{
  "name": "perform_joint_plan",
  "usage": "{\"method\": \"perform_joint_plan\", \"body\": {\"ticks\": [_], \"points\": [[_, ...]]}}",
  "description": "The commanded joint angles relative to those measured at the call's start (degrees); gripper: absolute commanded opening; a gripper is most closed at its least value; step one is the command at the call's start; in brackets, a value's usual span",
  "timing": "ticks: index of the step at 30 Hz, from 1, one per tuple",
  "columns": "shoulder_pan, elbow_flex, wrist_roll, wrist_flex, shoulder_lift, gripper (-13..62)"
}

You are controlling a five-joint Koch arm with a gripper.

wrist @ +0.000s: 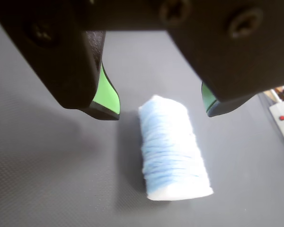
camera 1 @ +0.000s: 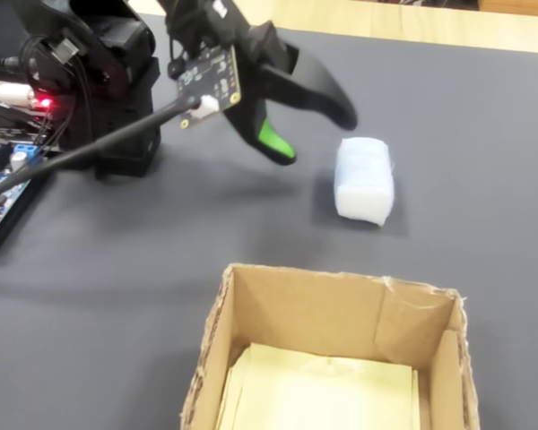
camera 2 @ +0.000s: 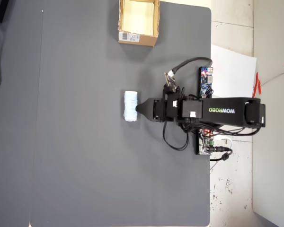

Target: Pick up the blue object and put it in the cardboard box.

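Note:
The blue object point(wrist: 173, 151) is a pale blue ribbed soft block lying on the dark grey mat. It also shows in the fixed view point(camera 1: 365, 179) and the overhead view point(camera 2: 130, 107). My gripper point(wrist: 161, 112) hovers open just by the block's far end. Its green-padded fingers stand apart on either side of the block and touch nothing. In the fixed view the gripper point(camera 1: 314, 134) sits just left of the block. The cardboard box point(camera 1: 217, 331) stands open-topped in the foreground, with a pale yellow floor. Overhead, the box point(camera 2: 137, 38) stands at the mat's top edge, far from the block.
The arm's base point(camera 1: 117, 81), a lit circuit board and cables stand at the left of the fixed view. Overhead, a controller board point(camera 2: 206, 82) sits by the mat's right edge. A white power strip point(wrist: 281, 118) with a red switch lies off the mat.

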State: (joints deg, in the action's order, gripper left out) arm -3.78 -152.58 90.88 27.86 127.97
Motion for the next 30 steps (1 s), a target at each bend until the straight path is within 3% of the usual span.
{"method": "perform_joint_plan", "body": {"ticks": [1,20,27,30], "points": [[0.44,4.83,0.88,-0.09,-0.7,33.8],[-0.09,21.71,4.22,3.96,-29.0,33.3],[-0.88,21.8,5.89,-0.97,-30.94,20.5],[-1.93,20.92,6.86,-3.6,-29.88,18.5]]}}
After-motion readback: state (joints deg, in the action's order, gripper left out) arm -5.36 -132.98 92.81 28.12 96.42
